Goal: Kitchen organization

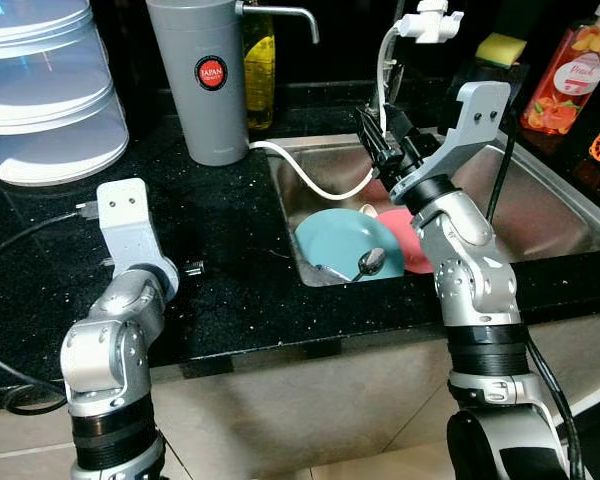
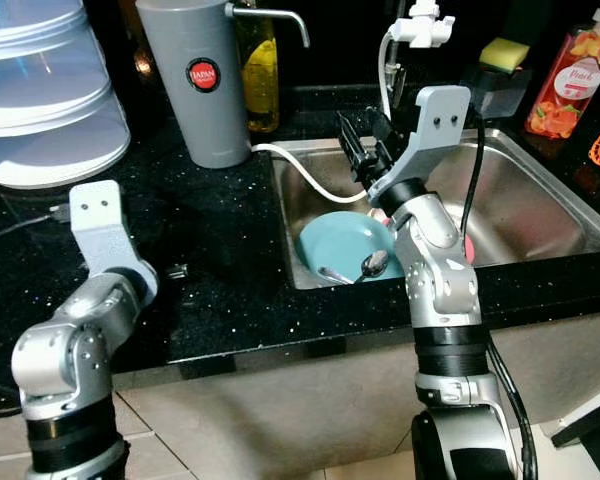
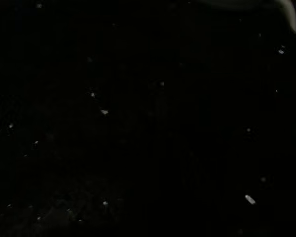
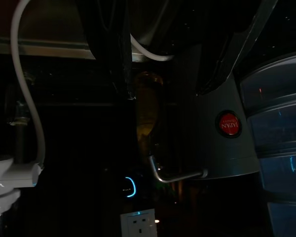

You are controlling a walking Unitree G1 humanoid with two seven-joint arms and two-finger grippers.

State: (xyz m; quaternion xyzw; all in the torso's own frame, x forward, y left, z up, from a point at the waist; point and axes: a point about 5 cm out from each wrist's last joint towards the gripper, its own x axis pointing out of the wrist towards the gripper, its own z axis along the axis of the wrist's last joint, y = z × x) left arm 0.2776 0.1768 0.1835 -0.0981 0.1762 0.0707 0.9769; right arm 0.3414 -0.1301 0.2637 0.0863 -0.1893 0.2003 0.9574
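A teal plate (image 1: 338,238) lies in the steel sink (image 1: 545,215) with a metal spoon (image 1: 369,263) on its near edge. A pink plate (image 1: 405,242) lies beside it, partly hidden by my right arm. My right gripper (image 1: 376,138) is raised above the sink's left part and points toward the back of the counter. In the right wrist view its two black fingers (image 4: 111,54) stand apart with nothing between them. My left arm (image 1: 130,215) is bent low over the black countertop (image 1: 230,230), left of the sink. The left wrist view is dark speckled stone.
A grey water filter (image 1: 210,80) stands at the back, with a white hose (image 1: 315,185) running into the sink. Stacked clear containers (image 1: 45,90) stand at far left. Behind are a yellow bottle (image 1: 260,70), a tap (image 1: 430,22), a sponge (image 1: 501,47) and a soap bottle (image 1: 572,78). A cable (image 1: 20,240) lies on the counter.
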